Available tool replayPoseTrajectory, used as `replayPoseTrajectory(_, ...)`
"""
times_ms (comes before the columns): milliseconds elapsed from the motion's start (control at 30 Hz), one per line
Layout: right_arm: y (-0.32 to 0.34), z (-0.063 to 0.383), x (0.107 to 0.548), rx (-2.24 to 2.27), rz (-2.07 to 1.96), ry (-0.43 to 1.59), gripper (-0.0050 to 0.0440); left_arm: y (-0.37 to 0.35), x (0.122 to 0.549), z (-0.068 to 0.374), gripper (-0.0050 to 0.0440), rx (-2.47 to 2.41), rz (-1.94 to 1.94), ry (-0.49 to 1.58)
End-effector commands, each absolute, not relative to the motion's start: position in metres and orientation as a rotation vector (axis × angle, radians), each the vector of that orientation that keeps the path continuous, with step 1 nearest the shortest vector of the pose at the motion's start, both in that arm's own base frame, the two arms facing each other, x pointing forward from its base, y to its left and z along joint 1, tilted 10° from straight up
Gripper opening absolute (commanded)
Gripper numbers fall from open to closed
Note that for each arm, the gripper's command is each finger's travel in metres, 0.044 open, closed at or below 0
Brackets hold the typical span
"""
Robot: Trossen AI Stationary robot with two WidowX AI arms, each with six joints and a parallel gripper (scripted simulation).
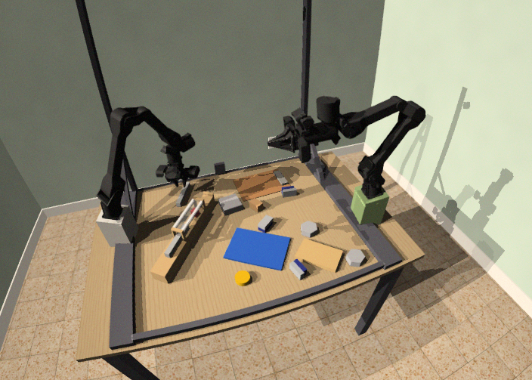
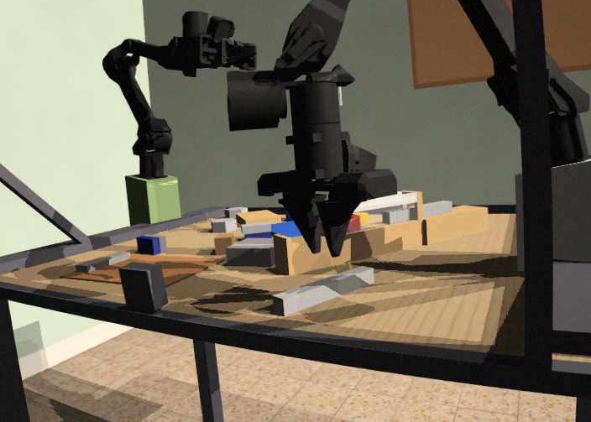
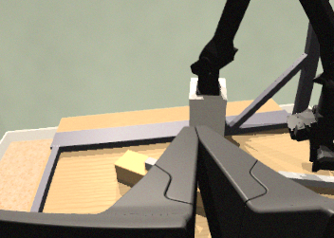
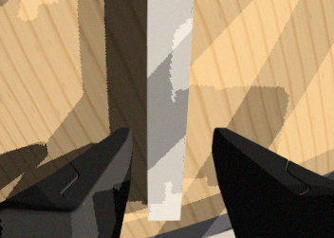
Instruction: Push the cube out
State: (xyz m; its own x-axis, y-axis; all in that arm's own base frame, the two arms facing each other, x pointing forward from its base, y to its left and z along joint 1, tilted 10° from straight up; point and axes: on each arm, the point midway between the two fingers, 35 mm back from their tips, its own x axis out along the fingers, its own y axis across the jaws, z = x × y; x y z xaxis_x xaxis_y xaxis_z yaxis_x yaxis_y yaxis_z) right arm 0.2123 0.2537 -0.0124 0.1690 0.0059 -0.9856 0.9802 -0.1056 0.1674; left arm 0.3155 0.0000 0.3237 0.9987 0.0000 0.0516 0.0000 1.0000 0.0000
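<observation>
The nearer right gripper (image 1: 180, 183) (image 2: 325, 252) (image 3: 312, 166) (image 4: 173, 138), part-open and empty, hangs over the gray bar (image 1: 183, 194) (image 2: 322, 290) (image 3: 308, 177) (image 4: 168, 65), whose length runs between its fingers; left gripper (image 1: 269, 142) (image 2: 253, 56) (image 3: 196, 129) closed, empty; red cube (image 1: 193, 210) (image 2: 355, 222) in channel (image 1: 189, 242) (image 2: 456, 225) (image 3: 130, 162), toward the desk's right-arm edge.
</observation>
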Motion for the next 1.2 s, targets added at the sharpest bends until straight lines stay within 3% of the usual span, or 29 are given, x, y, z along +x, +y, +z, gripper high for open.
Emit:
replayPoseTrajectory(0,0.258,-0.014,0.216,1.397,-1.132,1.048,0.0150,0.000,0.314,0.332,0.0000,0.003,-0.002,-0.072)
replayPoseTrajectory(1167,0.257,-0.059,0.223,1.383,-1.143,1.046,0.0150,0.000,0.314,0.332,0.0000,0.003,-0.002,-0.072)
